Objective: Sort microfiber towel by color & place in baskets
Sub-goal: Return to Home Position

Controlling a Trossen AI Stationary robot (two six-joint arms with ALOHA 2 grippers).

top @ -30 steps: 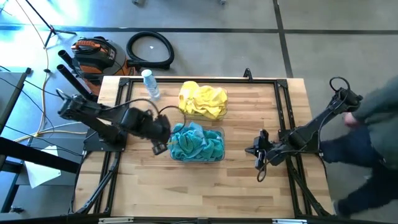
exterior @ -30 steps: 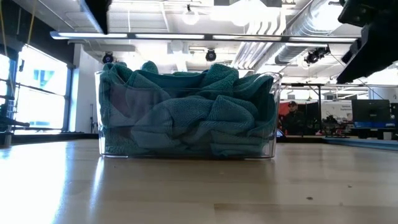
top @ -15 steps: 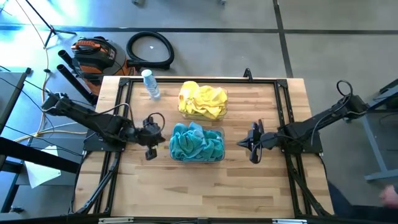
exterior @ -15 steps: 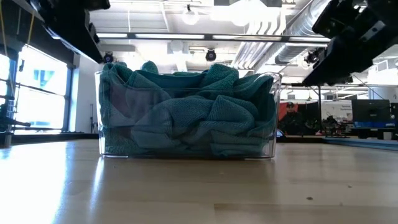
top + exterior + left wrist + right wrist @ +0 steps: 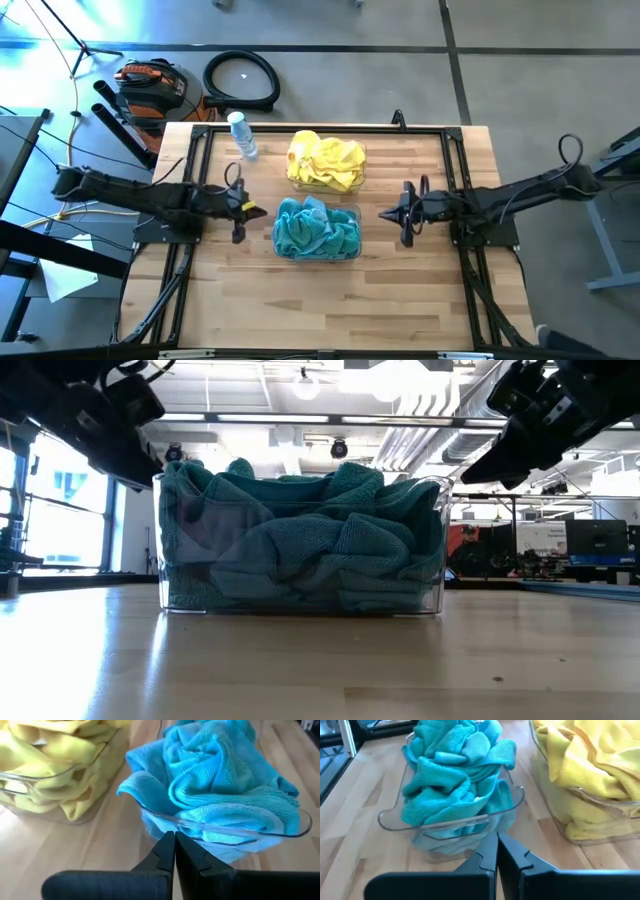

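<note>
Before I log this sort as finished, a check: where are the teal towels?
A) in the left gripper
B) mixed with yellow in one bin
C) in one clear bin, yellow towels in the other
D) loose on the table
C: the teal towels fill one clear bin, the yellow towels the other; left gripper and right gripper are shut, empty.

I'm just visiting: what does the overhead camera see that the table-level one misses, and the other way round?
Only the high view shows the yellow towels, the water bottle near the table's corner, and the black hose on the floor. Only the low view shows the room beyond the table: ceiling lights and monitors. Both show the teal towels heaped in a clear bin, with the left gripper and right gripper on either side, not touching it.
</note>
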